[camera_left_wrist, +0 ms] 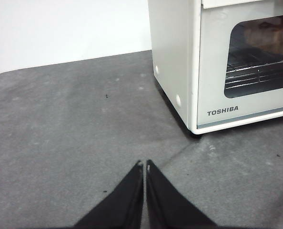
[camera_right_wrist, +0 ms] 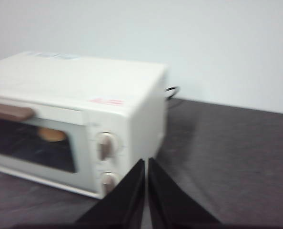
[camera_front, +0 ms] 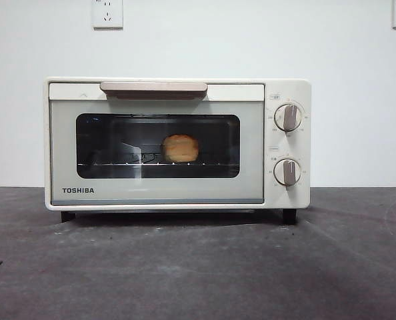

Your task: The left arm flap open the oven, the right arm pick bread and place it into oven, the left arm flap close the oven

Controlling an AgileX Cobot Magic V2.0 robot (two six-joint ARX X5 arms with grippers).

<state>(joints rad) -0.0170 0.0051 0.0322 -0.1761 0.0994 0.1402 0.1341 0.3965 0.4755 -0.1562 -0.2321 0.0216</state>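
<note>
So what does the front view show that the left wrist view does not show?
Only the front view shows the oven's handle, both knobs, the whole bread on the rack behind the shut door, and two wall sockets. Only the left wrist view shows the left hand, shut, low over the table, and the oven's side wall. Both show the TOSHIBA logo, glass door and wire rack.

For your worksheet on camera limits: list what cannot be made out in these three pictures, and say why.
- Knob markings on the oven: too small in front view, blurred in right wrist view.
- Bread underside: hidden by the wire rack.
- Oven's right half: cut off in left wrist view.
- Both arms: out of the front view.
</note>
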